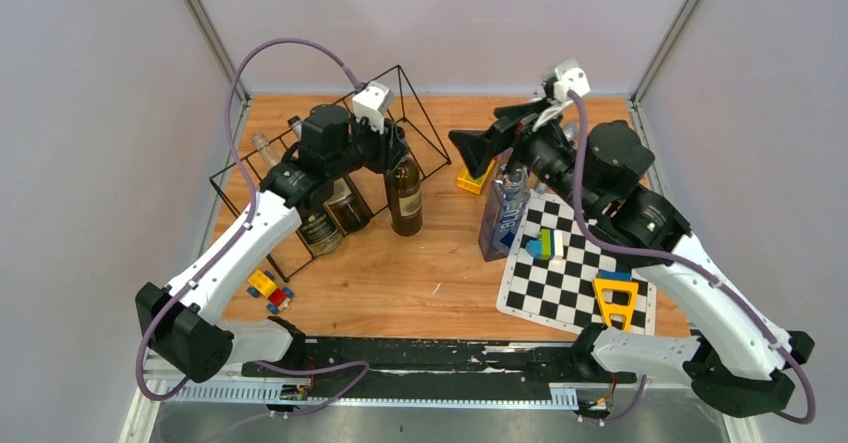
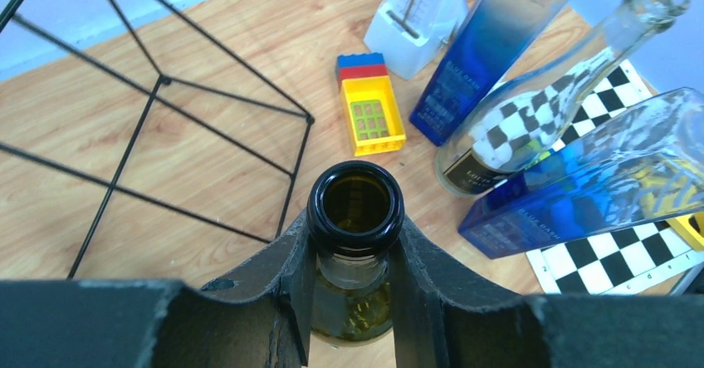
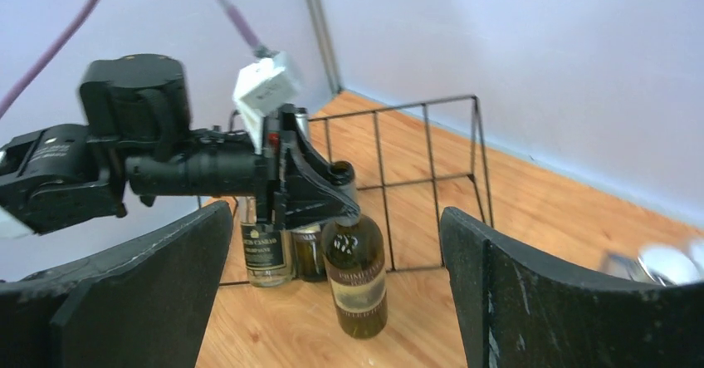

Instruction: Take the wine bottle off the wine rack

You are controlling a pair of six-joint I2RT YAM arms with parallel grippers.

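The wine bottle (image 1: 404,198), dark green glass with a cream label, stands upright just outside the right end of the black wire wine rack (image 1: 424,113). My left gripper (image 1: 398,149) is shut on its neck just under the open mouth (image 2: 355,204). In the right wrist view the bottle (image 3: 358,278) hangs from the left gripper (image 3: 320,192) in front of the rack (image 3: 424,105); I cannot tell if its base touches the table. My right gripper (image 1: 468,151) is open and empty, right of the bottle and facing it.
Two more bottles (image 1: 320,225) (image 1: 350,203) sit in the rack. A blue bottle (image 1: 502,213) stands by the checkerboard mat (image 1: 580,278). A yellow brick (image 2: 374,115), a clear bottle (image 2: 556,102) and a white metronome (image 2: 419,11) lie to the right. Toy bricks (image 1: 270,289) lie at the front left.
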